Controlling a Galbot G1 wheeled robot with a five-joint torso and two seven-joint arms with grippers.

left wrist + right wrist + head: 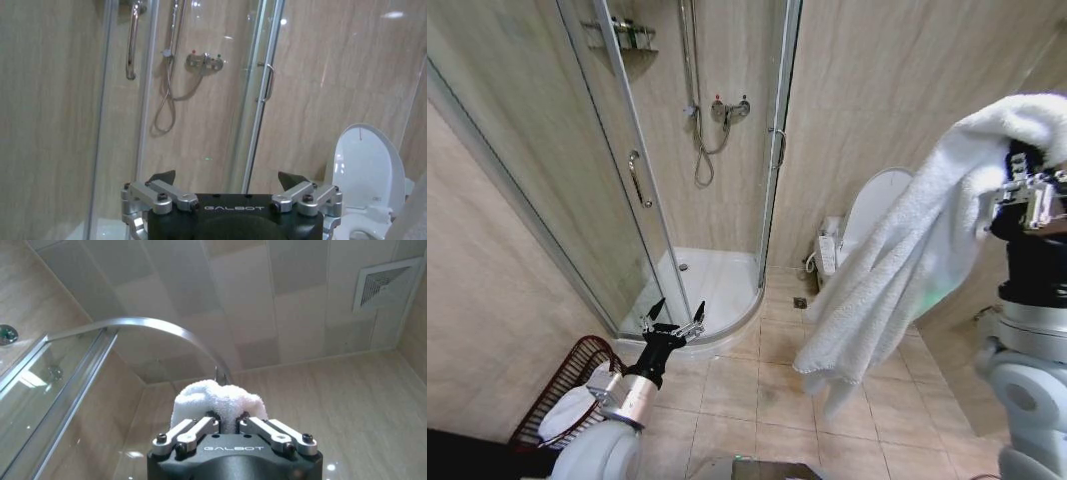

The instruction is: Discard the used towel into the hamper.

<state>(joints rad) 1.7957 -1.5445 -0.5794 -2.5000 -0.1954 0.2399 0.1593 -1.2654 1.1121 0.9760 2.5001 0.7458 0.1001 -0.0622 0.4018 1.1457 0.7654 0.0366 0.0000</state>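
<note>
A white towel (pixel 897 270) hangs in long folds at the right of the head view, held high over the tiled floor. My right gripper (pixel 1027 165) points up toward the ceiling and is shut on the towel's top bunch (pixel 220 400), pinched between its fingers (pixel 227 419). The hamper (pixel 567 375), a dark reddish-brown openwork basket, stands against the left wall at the lower left with something white (pixel 567 412) inside. My left gripper (pixel 677 320) is open and empty, low in front of the shower step, just right of the hamper; its fingers spread wide (pixel 227 178).
A curved glass shower cabin (pixel 657 200) with a door handle and mixer fills the back left. A toilet (pixel 867 215) with its lid raised stands at the back right, partly behind the towel. Beige floor tiles (pixel 757 380) lie between hamper and towel.
</note>
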